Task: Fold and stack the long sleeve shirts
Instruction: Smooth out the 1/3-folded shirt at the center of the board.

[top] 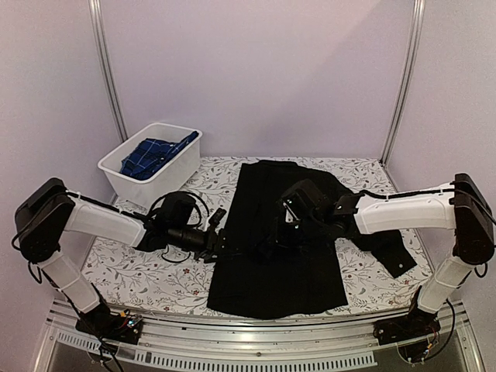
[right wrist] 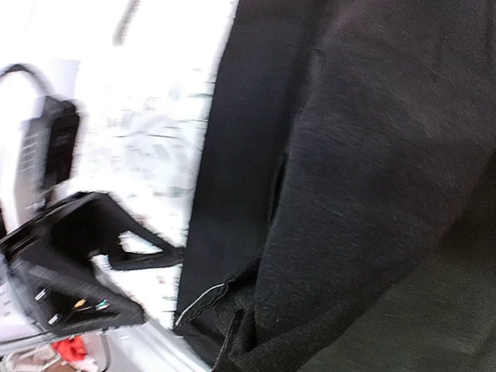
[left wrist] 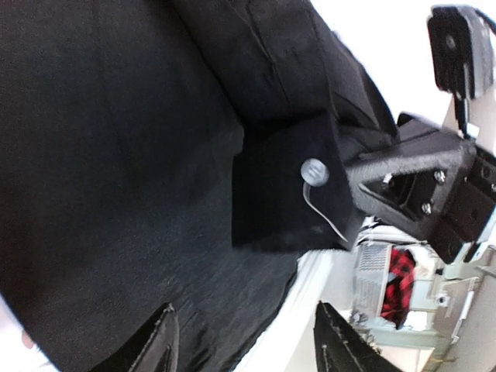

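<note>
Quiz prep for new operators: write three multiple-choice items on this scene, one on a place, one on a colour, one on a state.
1. The plaid shirt lies: A on the table, B in the white tub, C in a pincer.
2. The spread shirt is: A black, B red, C grey.
3. The left pincer holds its fingers: A clamped on the tub, B out of view, C apart.
B, plaid cloth shows inside the tub; A, the spread shirt is black all over; C, the left wrist view shows a gap between them.

Black shirt (left wrist: 116,155), buttoned cuff (left wrist: 283,190) seemingly pinched by right tool (left wrist: 358,177), left tool (left wrist: 248,342) fingers apart
</note>
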{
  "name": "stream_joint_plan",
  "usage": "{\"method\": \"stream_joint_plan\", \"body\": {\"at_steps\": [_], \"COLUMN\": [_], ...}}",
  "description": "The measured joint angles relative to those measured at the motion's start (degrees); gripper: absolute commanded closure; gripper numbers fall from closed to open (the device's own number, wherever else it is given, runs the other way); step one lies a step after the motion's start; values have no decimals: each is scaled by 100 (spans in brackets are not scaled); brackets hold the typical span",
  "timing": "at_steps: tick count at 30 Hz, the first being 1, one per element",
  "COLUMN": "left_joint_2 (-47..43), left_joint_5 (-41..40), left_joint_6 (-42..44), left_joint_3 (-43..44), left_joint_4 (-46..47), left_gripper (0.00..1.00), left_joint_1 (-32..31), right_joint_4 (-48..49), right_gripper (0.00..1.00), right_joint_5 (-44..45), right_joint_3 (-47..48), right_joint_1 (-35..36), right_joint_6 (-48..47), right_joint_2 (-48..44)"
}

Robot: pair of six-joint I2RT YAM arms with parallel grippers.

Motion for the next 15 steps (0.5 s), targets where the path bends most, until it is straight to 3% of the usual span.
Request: {"method": "stream_joint_plan", "body": {"at_steps": [9,15], "left_joint_2": [-730,-1095], "left_joint_5": [708,887], "left_joint_6": [-1222,-2142], "left_joint_3": [-817,-1342], "left_joint_4": [1394,2435], "left_gripper": [31,30], "left_joint_1": [793,1128], "right_joint_4": [1919,3257], "right_gripper": [100,100], "right_joint_5": [-1016,-1405], "right_joint_3": [-28,-531], "right_joint_1": [-35,-127], "right_joint_6": [101,505], "right_joint_2": [-208,-208]}}
